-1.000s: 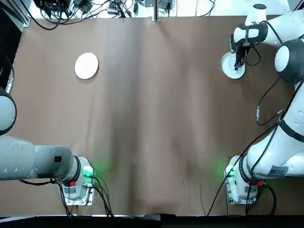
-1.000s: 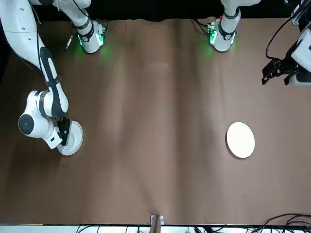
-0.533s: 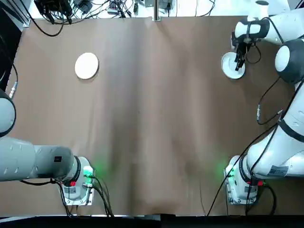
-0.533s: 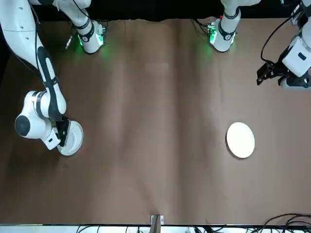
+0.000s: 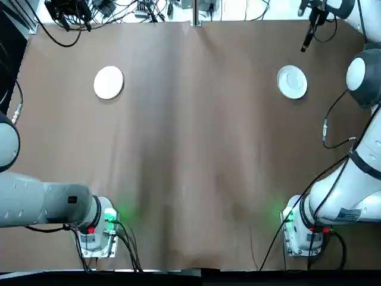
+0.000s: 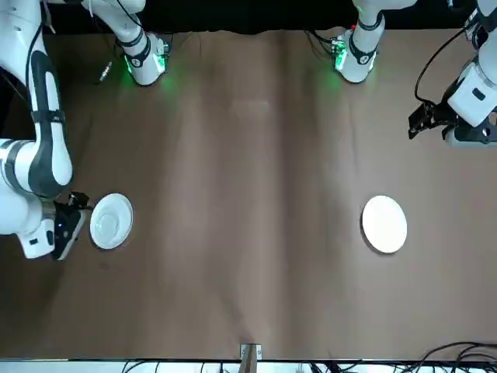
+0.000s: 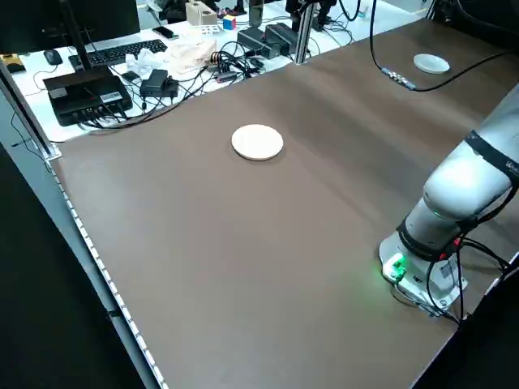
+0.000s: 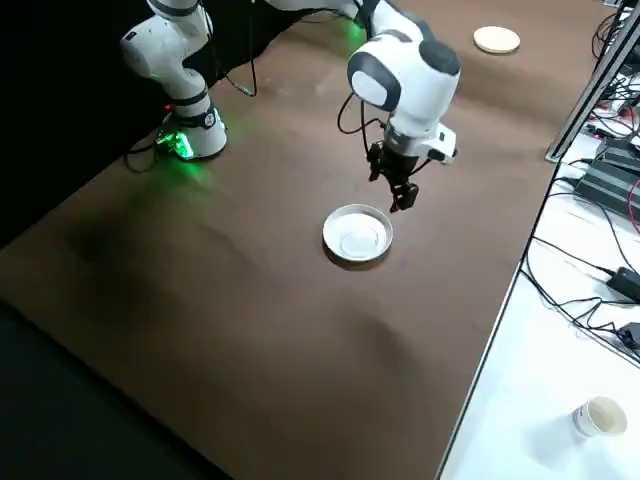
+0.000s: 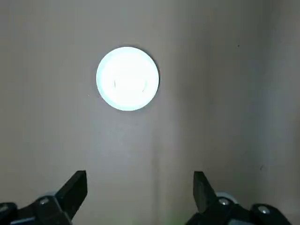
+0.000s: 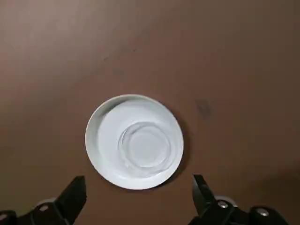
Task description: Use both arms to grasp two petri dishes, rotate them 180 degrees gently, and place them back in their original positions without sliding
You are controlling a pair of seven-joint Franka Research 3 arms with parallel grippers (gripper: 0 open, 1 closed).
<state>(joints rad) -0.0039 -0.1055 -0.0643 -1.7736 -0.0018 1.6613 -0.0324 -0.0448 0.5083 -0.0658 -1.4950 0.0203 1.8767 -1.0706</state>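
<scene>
A plain flat petri dish (image 5: pixel 109 82) lies on the brown table at the far left, also seen in the front view (image 6: pixel 384 224) and the left wrist view (image 9: pixel 127 78). My left gripper (image 6: pixel 418 126) hovers open well short of it, with nothing between its fingers (image 9: pixel 77 187). The rimmed petri dish (image 5: pixel 292 81) with an inner ring rests flat at the far right (image 6: pixel 111 221) (image 10: pixel 134 142). My right gripper (image 5: pixel 307 42) hangs open above and just beyond that dish (image 8: pixel 398 190), apart from it, empty.
Both arm bases with green lights stand at the near edge (image 5: pixel 98 229) (image 5: pixel 303 232). Cables and electronics (image 5: pixel 89 9) crowd the bench past the far edge, with a metal post (image 5: pixel 194 15) at its middle. A paper cup (image 8: pixel 598 415) sits off the table.
My right gripper has come off the rimmed dish and lifted away toward the far edge, leaving the dish flat on the table. The left gripper shifted slightly.
</scene>
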